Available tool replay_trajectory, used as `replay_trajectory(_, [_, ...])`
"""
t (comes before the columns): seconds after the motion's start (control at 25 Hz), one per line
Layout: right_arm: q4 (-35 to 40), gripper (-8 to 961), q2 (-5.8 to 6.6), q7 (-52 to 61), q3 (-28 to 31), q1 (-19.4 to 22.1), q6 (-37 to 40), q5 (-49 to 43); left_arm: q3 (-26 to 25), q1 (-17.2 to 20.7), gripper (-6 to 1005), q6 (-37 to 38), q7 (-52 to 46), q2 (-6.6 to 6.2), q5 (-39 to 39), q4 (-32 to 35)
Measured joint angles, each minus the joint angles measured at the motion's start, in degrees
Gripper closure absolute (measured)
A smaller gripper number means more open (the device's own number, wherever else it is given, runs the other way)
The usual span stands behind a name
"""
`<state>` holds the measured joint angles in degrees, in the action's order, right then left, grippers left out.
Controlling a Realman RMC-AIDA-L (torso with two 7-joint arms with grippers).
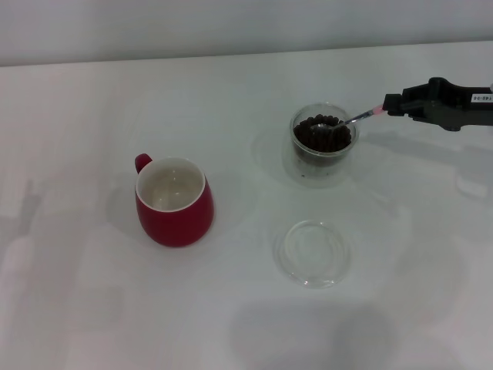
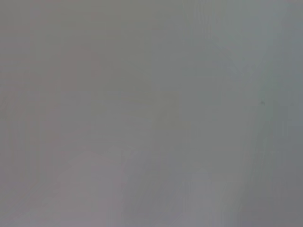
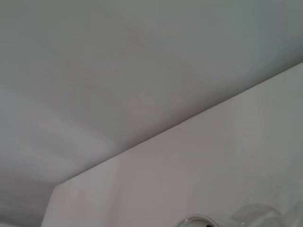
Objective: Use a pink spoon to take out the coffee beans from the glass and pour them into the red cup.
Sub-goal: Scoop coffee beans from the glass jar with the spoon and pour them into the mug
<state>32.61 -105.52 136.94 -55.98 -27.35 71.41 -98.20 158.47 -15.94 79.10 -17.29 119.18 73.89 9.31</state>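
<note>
The glass (image 1: 323,144) holds coffee beans (image 1: 323,133); the red cup (image 1: 174,202) is empty.

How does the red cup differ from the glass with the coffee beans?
The red cup is opaque dark red with a white inside; the glass is clear. The red cup looks empty, while the glass holds the coffee beans. The red cup has a small loop handle; the glass has none. The pink spoon, held by the right gripper, reaches into the glass, not the red cup. Both stand upright on the white table.
</note>
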Motion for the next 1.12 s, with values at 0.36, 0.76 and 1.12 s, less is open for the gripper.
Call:
replay_trajectory(0.36, [-2.15, 816, 0.83, 3.05, 0.05, -0.82, 0.17, 0.01, 0.0, -0.59, 108, 0.0, 0.06, 0.0, 0.03, -0.62])
replay_trajectory(0.76, [-3.1, 815, 2.33, 7.5, 0.17, -2.17, 1.13, 0.03, -0.73, -0.67, 107, 0.0, 0.07, 0.0, 0.11, -0.61])
replay_trajectory(1.12, [-6.11, 815, 3.63, 8.62, 0.1, -3.34, 1.99, 0.03, -0.72, -0.67, 107, 0.0, 0.07, 0.0, 0.11, -0.7])
